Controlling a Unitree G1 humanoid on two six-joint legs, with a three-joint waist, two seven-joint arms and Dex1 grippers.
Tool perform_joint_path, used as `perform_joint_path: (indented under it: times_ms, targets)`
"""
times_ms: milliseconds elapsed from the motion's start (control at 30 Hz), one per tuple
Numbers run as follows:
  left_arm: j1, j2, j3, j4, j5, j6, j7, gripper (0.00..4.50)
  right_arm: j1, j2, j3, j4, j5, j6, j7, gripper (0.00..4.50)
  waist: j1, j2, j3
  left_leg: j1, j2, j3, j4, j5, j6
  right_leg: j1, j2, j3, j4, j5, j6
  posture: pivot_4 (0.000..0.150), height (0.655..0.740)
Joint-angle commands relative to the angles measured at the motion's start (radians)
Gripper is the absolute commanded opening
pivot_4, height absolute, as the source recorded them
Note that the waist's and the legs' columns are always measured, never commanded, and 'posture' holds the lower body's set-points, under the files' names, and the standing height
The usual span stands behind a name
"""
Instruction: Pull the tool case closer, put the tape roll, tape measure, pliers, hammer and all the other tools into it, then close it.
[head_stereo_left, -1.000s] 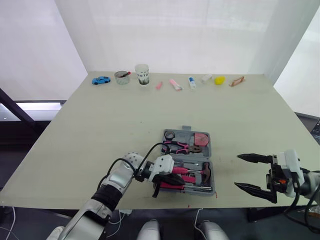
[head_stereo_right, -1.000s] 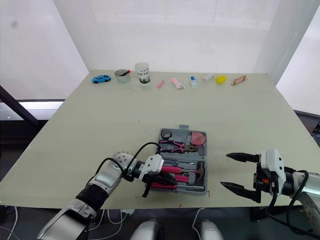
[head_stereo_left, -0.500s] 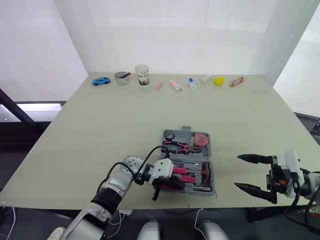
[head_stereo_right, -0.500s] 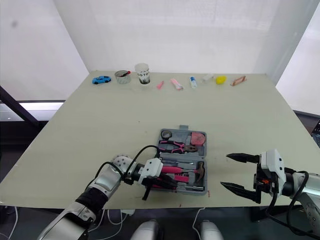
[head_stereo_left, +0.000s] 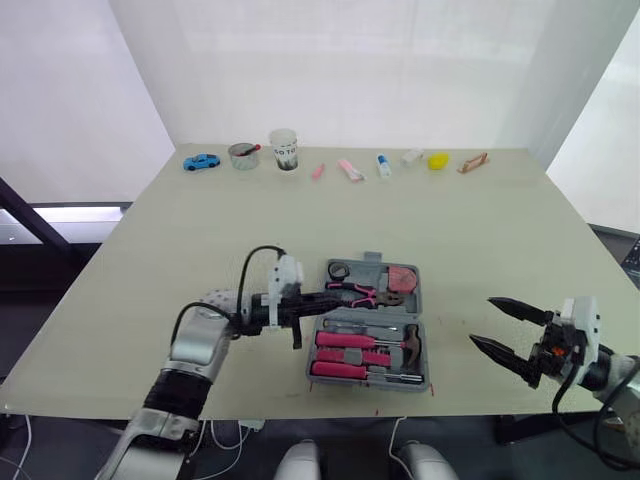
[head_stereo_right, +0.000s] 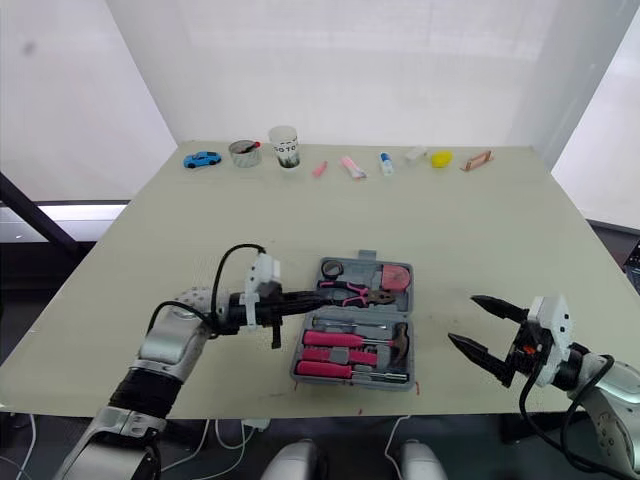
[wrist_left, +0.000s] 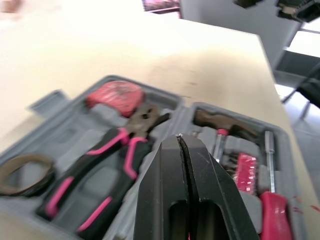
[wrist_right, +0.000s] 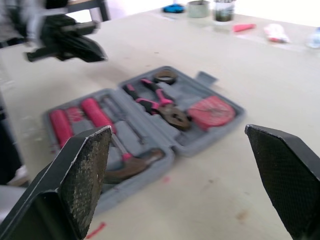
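One tool case (head_stereo_left: 372, 322), lid open, sits toward 6 o'clock on the table (head_stereo_left: 200, 230). Inside it: one tape roll (head_stereo_left: 339, 269), one tape measure (head_stereo_left: 402, 277), one pliers (head_stereo_left: 355, 291), one hammer (head_stereo_left: 410, 342), and what looks like three pink handles (head_stereo_left: 345, 340). The left gripper (wrist_left: 181, 145) is pinched shut on nothing. It's backed off to the case's 9 o'clock, where before it was over the pink handles. The right gripper (head_stereo_left: 482, 320) is spread wide at the case's 3 o'clock and has tilted a bit.

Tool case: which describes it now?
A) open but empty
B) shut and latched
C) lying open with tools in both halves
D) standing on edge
C: the tool case lies open flat, pliers in its far half and hammer in its near half.
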Motion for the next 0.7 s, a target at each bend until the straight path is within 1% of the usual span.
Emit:
perform_joint_path:
  times_ms: [33,67,100,200,233,267,333,467,533,700]
  targets:
    - [0.043,0.037,0.101,-0.081,-0.051,0.018,0.046,0.98,0.012,0.018,-0.058,0.02,-0.005,-0.055,-0.034,4.5,0.001,0.0,0.0,0.0,0.0,0.0,0.0,0.0,0.0,0.0,0.0,0.0,0.0,0.0,0.001,0.15,0.74]
    - [0.061,0.042,0.118,-0.091,-0.055,0.02,0.058,1.58,0.017,0.026,-0.067,0.029,-0.005,-0.064,-0.04,4.5,0.001,0.0,0.0,0.0,0.0,0.0,0.0,0.0,0.0,0.0,0.0,0.0,0.0,0.001,0.001,0.15,0.74]
    - [0.083,0.049,0.133,-0.105,-0.058,0.023,0.068,1.68,0.023,0.03,-0.075,0.04,-0.007,-0.077,-0.04,4.5,0.003,0.0,0.0,0.0,0.0,0.0,0.0,0.0,0.0,0.0,0.0,0.0,0.0,0.001,0.001,0.15,0.74]
    - [0.185,0.065,0.214,-0.151,-0.073,0.031,0.129,3.13,0.046,0.053,-0.128,0.073,0.015,-0.129,-0.039,4.5,0.004,0.001,0.0,0.001,0.0,0.001,-0.001,0.0,0.0,0.0,-0.001,0.0,-0.001,0.0,0.001,0.15,0.74]
    - [0.216,0.066,0.24,-0.165,-0.076,0.032,0.151,3.69,0.057,0.053,-0.144,0.079,0.022,-0.127,-0.041,4.5,0.004,0.001,0.0,0.001,0.0,0.002,-0.001,0.0,0.0,0.0,-0.001,0.0,-0.001,-0.001,-0.002,0.15,0.74]
    - [0.245,0.063,0.269,-0.174,-0.078,0.029,0.176,4.14,0.071,0.048,-0.161,0.084,0.019,-0.126,-0.048,4.5,0.004,0.001,0.0,0.0,0.0,0.002,-0.001,0.0,0.0,0.0,-0.001,0.001,-0.001,-0.001,-0.002,0.15,0.74]
    - [0.295,0.059,0.315,-0.186,-0.081,0.023,0.219,4.43,0.098,0.04,-0.186,0.089,0.008,-0.122,-0.064,4.5,0.004,0.001,0.0,0.0,0.0,0.002,-0.001,0.0,0.0,0.0,-0.002,0.001,-0.001,-0.001,-0.002,0.15,0.74]
    - [0.431,0.047,0.423,-0.204,-0.092,0.006,0.287,4.43,0.181,0.056,-0.231,0.033,0.032,-0.079,-0.112,4.5,0.004,0.002,-0.001,0.002,0.001,0.002,-0.001,0.0,0.0,0.0,-0.002,0.001,0.0,-0.002,-0.001,0.15,0.74]
    - [0.478,0.039,0.455,-0.217,-0.096,-0.001,0.312,4.43,0.221,0.069,-0.241,-0.004,0.042,-0.066,-0.132,4.5,0.003,0.002,-0.001,0.002,0.001,0.002,-0.002,0.0,0.0,-0.001,-0.002,0.001,-0.001,-0.002,-0.002,0.15,0.74]
    - [0.541,0.025,0.493,-0.241,-0.106,-0.014,0.339,4.43,0.287,0.098,-0.263,-0.046,0.049,-0.057,-0.18,4.5,0.006,0.002,-0.001,0.002,0.002,0.002,-0.001,0.0,-0.001,-0.001,-0.003,0.001,-0.001,-0.004,0.001,0.15,0.74]
